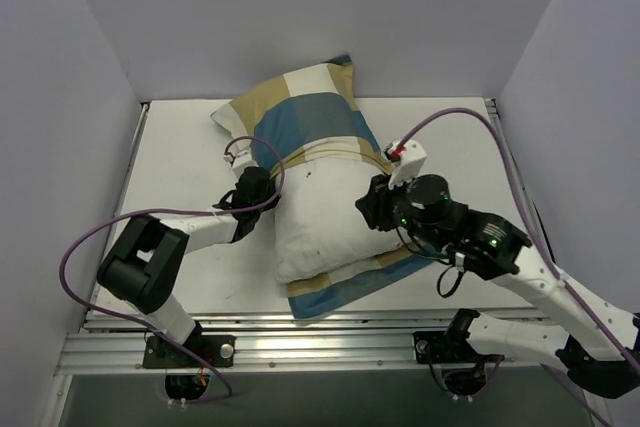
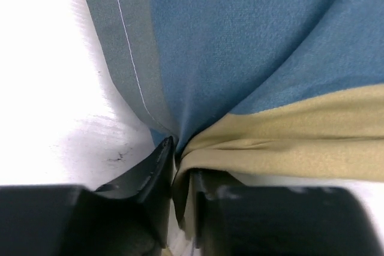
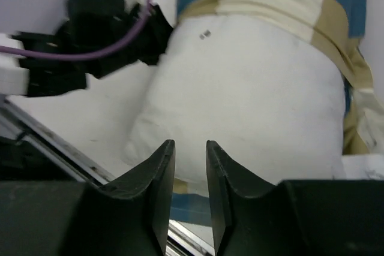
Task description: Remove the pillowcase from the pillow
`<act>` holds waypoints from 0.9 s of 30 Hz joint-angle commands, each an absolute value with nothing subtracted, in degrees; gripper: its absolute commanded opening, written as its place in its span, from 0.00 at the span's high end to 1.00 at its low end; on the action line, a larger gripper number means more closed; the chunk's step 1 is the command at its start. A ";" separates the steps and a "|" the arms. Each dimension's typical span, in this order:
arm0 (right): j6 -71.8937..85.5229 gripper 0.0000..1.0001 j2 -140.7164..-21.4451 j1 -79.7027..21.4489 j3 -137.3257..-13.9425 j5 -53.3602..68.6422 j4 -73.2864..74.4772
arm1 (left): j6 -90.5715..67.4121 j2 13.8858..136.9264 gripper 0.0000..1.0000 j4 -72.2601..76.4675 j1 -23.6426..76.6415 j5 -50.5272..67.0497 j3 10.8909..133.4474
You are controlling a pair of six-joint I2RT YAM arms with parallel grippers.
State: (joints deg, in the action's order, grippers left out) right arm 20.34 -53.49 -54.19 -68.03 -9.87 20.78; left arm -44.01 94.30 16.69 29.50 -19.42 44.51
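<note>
Lying on the tabletop (image 1: 180,147), the pillow (image 1: 320,217) sits bare between the left gripper (image 1: 255,192) and the right gripper (image 1: 372,205), with the pillowcase (image 1: 300,112) bunched beyond them. Left wrist view: the gripper pinches a pillowcase fold. Right wrist view: the jaws are narrowly parted and empty, the pillow just ahead.

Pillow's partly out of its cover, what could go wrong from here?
The left gripper pinches only a small fold of the pillowcase, which may slip out under a pull. The right gripper is open, holding nothing, so the pillow could drag along with the fabric instead of sliding free.
</note>
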 commanded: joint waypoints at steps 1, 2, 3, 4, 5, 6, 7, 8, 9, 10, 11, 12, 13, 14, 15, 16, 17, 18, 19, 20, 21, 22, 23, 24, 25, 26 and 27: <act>22.76 0.71 -57.99 -48.72 -64.43 -17.05 24.87 | -38.68 91.42 0.67 15.65 28.48 -17.06 45.71; 22.85 0.66 -58.88 -47.13 -62.86 -16.53 24.70 | -38.24 88.19 0.60 15.38 28.39 -16.70 45.18; 22.85 0.64 -59.50 -45.46 -61.88 -15.74 24.26 | -37.80 86.33 0.53 14.08 28.30 -16.44 44.74; 22.85 0.62 -60.55 -43.87 -60.83 -15.12 22.69 | -37.62 84.31 0.45 12.50 28.30 -16.26 44.39; 23.20 0.58 -60.99 -40.64 -58.73 -13.55 21.98 | -37.70 80.46 0.27 10.48 28.39 -16.26 44.65; 23.20 0.55 -61.34 -39.13 -57.75 -12.67 21.02 | -37.97 78.68 0.21 5.33 28.39 -16.00 45.08; 23.20 0.53 -62.22 -37.63 -56.70 -11.61 19.09 | -38.66 76.92 0.16 2.66 28.48 -15.65 45.61; 22.94 0.48 -62.75 -35.18 -55.65 -9.69 18.20 | -39.11 73.95 0.10 0.46 28.74 -14.77 46.49; 22.68 0.46 -63.45 -34.20 -53.63 -8.71 17.15 | -39.72 72.79 0.08 -4.78 28.91 -14.16 46.76; 22.41 0.45 -65.20 -33.75 -52.57 -8.09 15.22 | -40.60 71.82 0.06 -6.49 29.26 -13.11 47.11; 22.06 0.42 -66.35 -33.58 -51.69 -7.30 14.42 | -40.69 70.76 0.06 -7.72 29.53 -10.75 47.54; 21.45 0.41 -68.62 -33.66 -50.37 -4.95 13.81 | -40.87 70.84 0.06 -9.21 29.79 -9.68 47.72; 21.36 0.41 -69.51 -33.92 -49.67 -2.92 12.15 | -41.22 71.10 0.06 -9.66 30.32 -8.62 47.99; 21.53 0.41 -70.13 -34.45 -48.88 -0.81 11.08 | -41.22 72.41 0.06 -9.58 30.58 -7.40 47.90; 22.49 0.41 -70.40 -36.37 -48.17 3.47 9.86 | -41.13 73.47 0.06 -8.62 30.76 -4.95 47.99; 23.37 0.41 -70.31 -37.78 -46.77 4.82 7.23 | -41.22 74.69 0.06 -8.44 30.94 -4.05 48.16; 24.25 0.41 -70.23 -39.45 -46.32 5.88 6.25 | -41.05 77.49 0.06 -8.18 31.02 -3.35 48.51; 25.91 0.40 -70.05 -43.20 -45.97 7.19 5.28 | -40.87 78.91 0.06 -8.26 31.03 -2.64 49.99; 26.80 0.40 -70.14 -44.98 -45.71 7.47 4.06 | -40.26 80.32 0.06 -8.35 31.03 -2.55 50.97; 27.85 0.40 -70.14 -46.65 -45.70 7.56 3.61 | -39.73 82.77 0.06 -8.52 30.85 -2.20 52.02; 28.91 0.40 -70.14 -48.24 -45.62 7.73 2.91 | -39.20 83.66 0.06 -9.05 30.76 -1.94 54.64; 30.48 0.40 -70.05 -50.78 -45.53 8.26 1.16 | -37.55 84.45 0.06 -9.40 30.67 -1.93 56.15; 31.11 0.40 -69.96 -51.93 -45.61 8.35 0.53 | -36.83 85.42 0.06 -9.93 30.67 -2.02 57.82; 31.37 0.40 -69.96 -52.90 -45.62 8.35 0.01 | -36.04 85.60 0.06 -11.41 30.59 -2.46 59.40; 31.46 0.40 -69.87 -54.22 -45.79 7.31 -2.09 | -34.47 85.52 0.06 -12.30 30.59 -3.51 62.55; 31.20 0.40 -69.87 -54.49 -46.40 6.16 -2.20 | -33.58 85.08 0.05 -13.17 30.50 -4.21 63.88; 31.03 0.40 -69.61 -54.58 -46.84 4.67 -1.76 | -32.79 84.64 0.05 -15.27 30.41 -5.18 65.20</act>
State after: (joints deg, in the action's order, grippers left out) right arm 28.60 -70.50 -52.82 -46.35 2.37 3.01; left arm -36.40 85.95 -12.62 29.65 -6.96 58.85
